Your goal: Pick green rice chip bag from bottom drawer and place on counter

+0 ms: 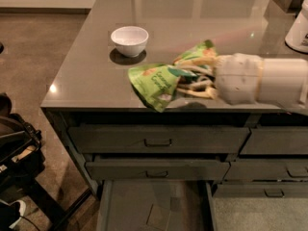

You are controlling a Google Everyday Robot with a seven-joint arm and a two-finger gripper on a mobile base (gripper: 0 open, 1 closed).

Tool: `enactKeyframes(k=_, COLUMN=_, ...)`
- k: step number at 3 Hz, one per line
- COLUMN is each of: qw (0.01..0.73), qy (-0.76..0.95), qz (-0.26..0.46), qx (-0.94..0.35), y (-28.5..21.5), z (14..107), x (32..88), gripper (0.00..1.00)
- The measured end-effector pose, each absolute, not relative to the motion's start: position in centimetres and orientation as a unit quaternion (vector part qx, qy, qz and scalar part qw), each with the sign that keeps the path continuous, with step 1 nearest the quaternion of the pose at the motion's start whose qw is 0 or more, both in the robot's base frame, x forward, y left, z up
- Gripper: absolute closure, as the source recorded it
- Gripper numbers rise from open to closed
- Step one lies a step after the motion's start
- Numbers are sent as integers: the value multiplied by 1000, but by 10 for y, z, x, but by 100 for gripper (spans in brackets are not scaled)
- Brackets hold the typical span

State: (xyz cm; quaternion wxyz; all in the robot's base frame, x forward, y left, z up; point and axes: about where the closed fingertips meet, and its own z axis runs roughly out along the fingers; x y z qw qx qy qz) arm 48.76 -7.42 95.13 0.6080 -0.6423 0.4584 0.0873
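The green rice chip bag [156, 82] is crinkled, bright green with white lettering. It hangs in my gripper [185, 78] above the front part of the counter [91, 76]. The gripper reaches in from the right on a white arm, and its pale fingers [195, 61] are shut on the bag's middle. The apple is hidden behind the bag and gripper. The bottom drawer [130, 208] stands open below, with a bare flat grey floor.
A white bowl [129, 40] sits on the counter at the left rear. A white container [298, 25] stands at the right edge. Two shut handled drawers [158, 139] lie under the countertop. Dark gear [14, 148] sits on the floor at left.
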Motion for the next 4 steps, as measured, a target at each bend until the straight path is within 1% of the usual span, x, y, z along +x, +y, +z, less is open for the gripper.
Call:
enactKeyframes(k=1, qw=599, qy=448, qz=120, qx=-653, y=-49, z=940, x=533, gripper=100)
enactKeyframes(k=2, qw=584, qy=419, qz=142, qx=-681, y=-2, z=934, x=569, gripper=100)
enactKeyframes(k=3, qw=573, qy=378, qz=175, qx=-706, y=65, z=929, x=592, gripper=100)
enactKeyframes(k=4, qw=562, qy=340, qz=203, qx=-726, y=111, z=922, x=605, gripper=100)
